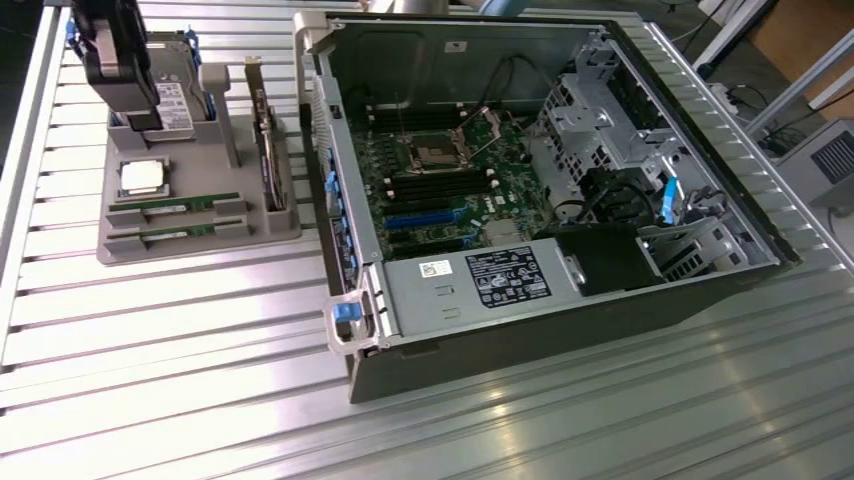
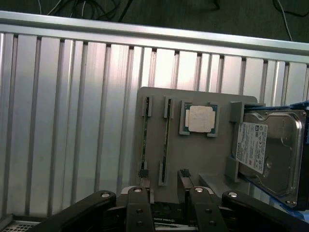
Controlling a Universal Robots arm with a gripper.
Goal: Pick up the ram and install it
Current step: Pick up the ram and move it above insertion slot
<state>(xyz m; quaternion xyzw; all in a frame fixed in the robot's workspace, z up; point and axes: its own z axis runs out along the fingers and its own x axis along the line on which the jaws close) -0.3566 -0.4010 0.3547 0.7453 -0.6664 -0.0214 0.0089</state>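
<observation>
Gripper: the gripper (image 2: 163, 180) hangs over the grey tray (image 2: 193, 159), its fingers spread and gripping nothing.
Ram: the ram (image 2: 166, 140) lies on edge in its tray slot, in line with the gap between the fingers and untouched. A twin stick (image 2: 145, 135) sits just beside it.
Progress: both sticks are in place, so the pickup appears not yet made and the installation is all left.
Tray: it also carries a processor chip (image 2: 200, 118), a hard drive (image 2: 265, 150) and an upright expansion card (image 1: 271, 160).
Case: the open computer case (image 1: 427, 370) beside the tray bares its motherboard (image 1: 447, 185).
</observation>
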